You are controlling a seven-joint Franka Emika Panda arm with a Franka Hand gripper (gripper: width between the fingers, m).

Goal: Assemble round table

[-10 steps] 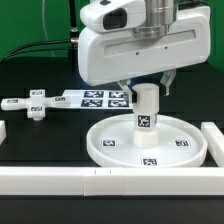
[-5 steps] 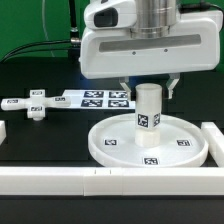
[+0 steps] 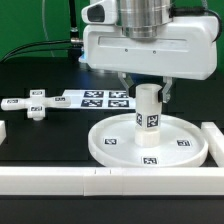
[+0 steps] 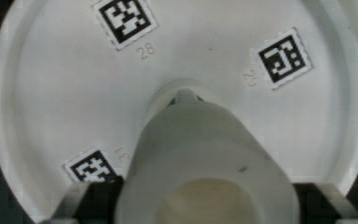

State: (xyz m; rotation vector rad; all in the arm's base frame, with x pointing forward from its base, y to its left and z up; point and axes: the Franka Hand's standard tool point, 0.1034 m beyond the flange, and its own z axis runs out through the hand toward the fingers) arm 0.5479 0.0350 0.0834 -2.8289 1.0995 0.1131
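The round disc lies flat on the black table, rim up, with tags on its face. The cylinder leg stands upright on its central hub. My gripper hangs straight above, shut on the top of the leg with a finger on each side. In the wrist view the leg fills the space between my fingers, my gripper is around it, and the disc lies beneath. The cross-shaped foot lies on the table at the exterior view's left.
The marker board lies behind the disc. White border blocks run along the front, at the exterior view's right and at its left edge.
My hand has turned about its vertical axis over the leg. The tag on the leg has shifted toward the exterior view's left, so the leg has turned with it.
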